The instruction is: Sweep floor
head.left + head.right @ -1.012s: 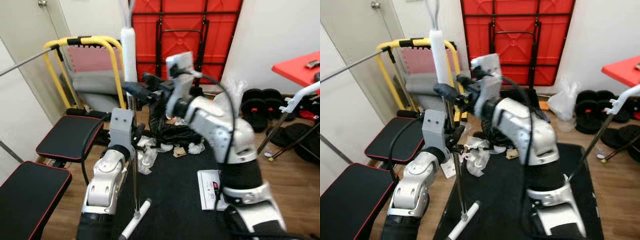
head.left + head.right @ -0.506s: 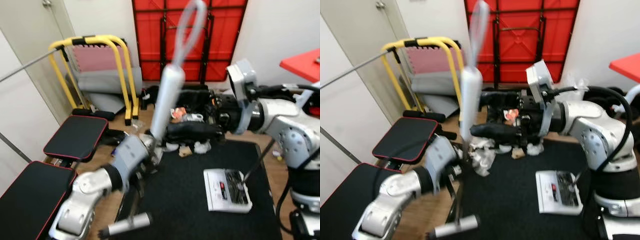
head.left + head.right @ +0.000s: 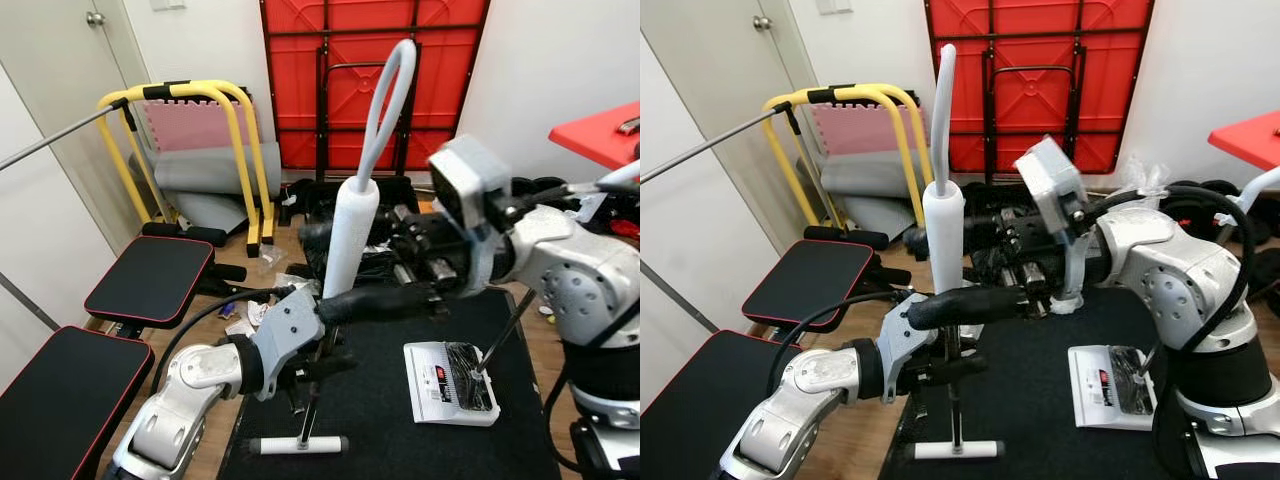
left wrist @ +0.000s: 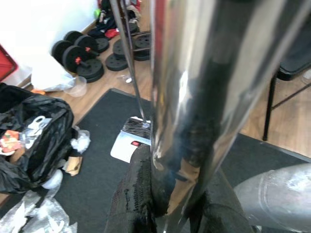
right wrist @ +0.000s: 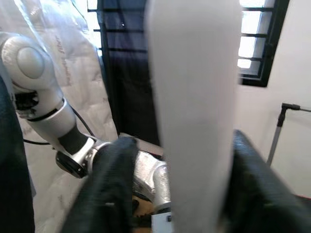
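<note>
- Your broom (image 3: 943, 225) now stands upright near the middle of the black mat (image 3: 380, 440); half a second ago it leaned and blurred mid-swing, so this stroke looks finished
- Your right gripper (image 3: 970, 300) is open around the white foam handle, your left gripper (image 3: 325, 365) pinches the metal pole lower down
- Its head (image 3: 298, 444) rests on the near part of the mat
- Crumpled paper (image 3: 268, 300) and a black rubbish bag (image 4: 29, 131) lie farther off
- The white dustpan (image 3: 450, 382) to the right and the bench (image 3: 150, 278) to the left crowd your next stroke
</note>
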Robot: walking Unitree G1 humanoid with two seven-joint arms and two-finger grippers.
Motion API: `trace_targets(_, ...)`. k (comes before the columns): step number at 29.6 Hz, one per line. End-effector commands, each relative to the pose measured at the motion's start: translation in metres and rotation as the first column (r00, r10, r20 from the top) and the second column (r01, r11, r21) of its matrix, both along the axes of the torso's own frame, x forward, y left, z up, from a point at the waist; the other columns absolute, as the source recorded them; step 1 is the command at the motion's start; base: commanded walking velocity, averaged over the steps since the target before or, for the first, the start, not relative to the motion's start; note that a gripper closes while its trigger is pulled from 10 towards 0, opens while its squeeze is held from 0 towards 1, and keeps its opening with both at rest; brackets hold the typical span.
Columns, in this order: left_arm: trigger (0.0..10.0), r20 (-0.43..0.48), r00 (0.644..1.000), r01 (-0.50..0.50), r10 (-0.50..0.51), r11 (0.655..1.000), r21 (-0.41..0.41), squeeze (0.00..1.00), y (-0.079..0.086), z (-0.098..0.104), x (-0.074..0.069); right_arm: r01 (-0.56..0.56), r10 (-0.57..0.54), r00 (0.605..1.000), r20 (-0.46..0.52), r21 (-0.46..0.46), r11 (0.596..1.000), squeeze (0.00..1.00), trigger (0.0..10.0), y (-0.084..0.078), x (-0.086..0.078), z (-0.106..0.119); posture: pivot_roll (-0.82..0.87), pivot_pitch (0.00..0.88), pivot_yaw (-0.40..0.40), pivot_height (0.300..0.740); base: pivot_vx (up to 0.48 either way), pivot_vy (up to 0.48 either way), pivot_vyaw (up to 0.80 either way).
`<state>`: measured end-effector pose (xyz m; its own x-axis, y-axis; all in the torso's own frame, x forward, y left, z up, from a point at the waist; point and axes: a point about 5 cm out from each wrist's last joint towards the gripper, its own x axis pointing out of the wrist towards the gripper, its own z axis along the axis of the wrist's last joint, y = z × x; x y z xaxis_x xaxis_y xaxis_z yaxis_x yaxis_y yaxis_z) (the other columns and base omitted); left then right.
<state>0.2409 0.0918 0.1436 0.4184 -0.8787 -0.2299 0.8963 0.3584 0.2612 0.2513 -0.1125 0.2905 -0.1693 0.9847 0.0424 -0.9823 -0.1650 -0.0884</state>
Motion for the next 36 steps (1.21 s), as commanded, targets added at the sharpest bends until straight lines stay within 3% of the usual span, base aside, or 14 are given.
trace_targets(1, 0.0, 0.025, 1.000, -0.005, 0.005, 1.000, 0.017, 0.00, 0.004, 0.003, 0.001, -0.001, 0.001, 1.000, -0.006, -0.022, 1.000, 0.00, 0.0, 0.002, 0.000, -0.003, -0.13, 0.000, -0.015, 0.740, 0.000, 0.000, 0.00)
trace_targets(6, 0.0, 0.028, 1.000, -0.001, 0.000, 1.000, 0.016, 0.00, 0.001, 0.003, 0.001, 0.080, -0.079, 0.997, 0.019, -0.040, 0.996, 0.00, 0.0, 0.007, 0.008, -0.005, -0.13, 0.000, -0.019, 0.740, 0.000, 0.000, 0.00)
trace_targets(22, 0.0, 0.053, 0.998, -0.016, 0.015, 1.000, 0.018, 0.00, -0.004, 0.001, 0.003, 0.158, -0.156, 0.987, 0.027, -0.051, 0.986, 0.00, 0.0, 0.012, 0.016, -0.013, -0.14, 0.000, -0.021, 0.740, 0.000, 0.000, 0.00)
trace_targets(23, 9.2, 0.068, 0.996, -0.053, 0.053, 0.999, 0.003, 0.00, -0.003, 0.003, 0.008, 0.187, -0.186, 0.982, 0.032, -0.042, 0.981, 0.00, 0.0, 0.013, 0.019, -0.013, -0.14, 0.000, -0.023, 0.740, 0.000, 0.000, 0.00)
trace_targets(24, 9.2, 0.068, 0.996, -0.053, 0.053, 0.999, 0.003, 0.00, -0.003, 0.003, 0.008, 0.187, -0.186, 0.982, 0.032, -0.042, 0.981, 0.00, 0.0, 0.013, 0.019, -0.013, -0.14, 0.000, -0.023, 0.740, 0.000, 0.000, 0.00)
trace_targets(25, 10.0, 0.077, 0.992, -0.100, 0.103, 0.994, -0.032, 1.00, 0.001, 0.008, 0.013, 0.245, -0.244, 0.969, 0.041, -0.025, 0.969, 0.00, 0.0, 0.013, 0.024, -0.013, -0.15, 0.000, -0.022, 0.740, 0.000, 0.000, 0.00)
trace_targets(26, 10.0, 0.074, 0.987, -0.137, 0.142, 0.988, -0.069, 1.00, 0.008, 0.013, 0.017, 0.306, -0.305, 0.951, 0.046, -0.006, 0.952, 0.00, 0.0, 0.013, 0.030, -0.013, -0.15, 0.000, -0.022, 0.740, 0.000, 0.000, 0.00)
trace_targets(31, 10.0, 0.076, 0.979, -0.179, 0.187, 0.978, -0.104, 1.00, 0.016, 0.018, 0.020, 0.365, -0.365, 0.930, 0.049, 0.008, 0.931, 0.00, 0.0, 0.013, 0.035, -0.013, -0.15, 0.000, -0.022, 0.740, 0.000, 0.000, 0.00)
trace_targets(33, 10.0, 0.061, 0.970, -0.224, 0.237, 0.960, -0.170, 1.00, 0.034, 0.028, 0.019, 0.465, -0.466, 0.883, 0.056, 0.027, 0.885, 0.00, 0.0, 0.011, 0.045, -0.016, -0.14, 0.000, -0.022, 0.740, 0.000, 0.000, 0.00)
trace_targets(36, 10.0, 0.054, 0.967, -0.233, 0.248, 0.953, -0.191, 1.00, 0.039, 0.031, 0.019, 0.491, -0.492, 0.869, 0.060, 0.029, 0.871, 0.00, 0.0, 0.010, 0.047, -0.018, -0.14, 0.000, -0.022, 0.740, 0.000, 0.000, 0.00)
